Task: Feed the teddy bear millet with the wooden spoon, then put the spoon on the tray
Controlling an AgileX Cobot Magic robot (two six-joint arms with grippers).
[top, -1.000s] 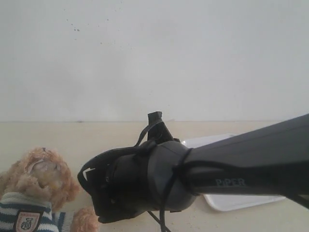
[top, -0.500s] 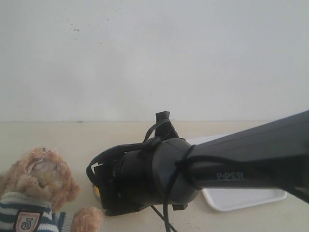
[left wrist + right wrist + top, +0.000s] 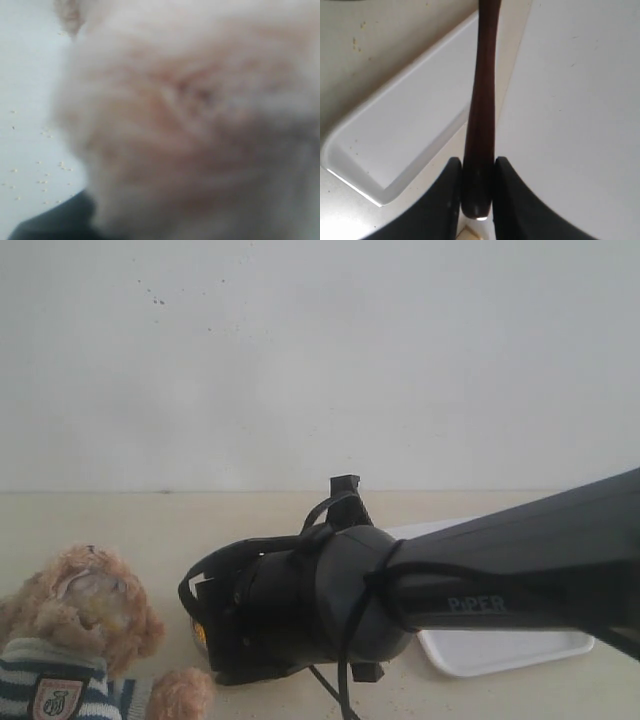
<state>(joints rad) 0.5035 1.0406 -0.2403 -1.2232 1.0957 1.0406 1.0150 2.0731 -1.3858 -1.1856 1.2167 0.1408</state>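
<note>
The teddy bear sits at the lower left, head tipped back, in its striped sweater. My right arm's wrist hangs just right of the bear and hides its own fingers and the spoon there. In the right wrist view my right gripper is shut on the end of the wooden spoon; the spoon's bowl runs out of frame. The white tray lies beyond the handle. A sliver of yellow millet shows at the wrist's edge. Blurred teddy bear fur fills the left wrist view, pressed against one dark finger.
The tray lies at the right, half hidden behind my right forearm. Loose millet grains are scattered on the pale table beside the bear. A plain white wall stands close behind the table.
My right wrist has drawn back to the right, away from the bear, mostly in the first half second. A bit of yellow millet now shows at its lower left edge. The bear has not moved.
</note>
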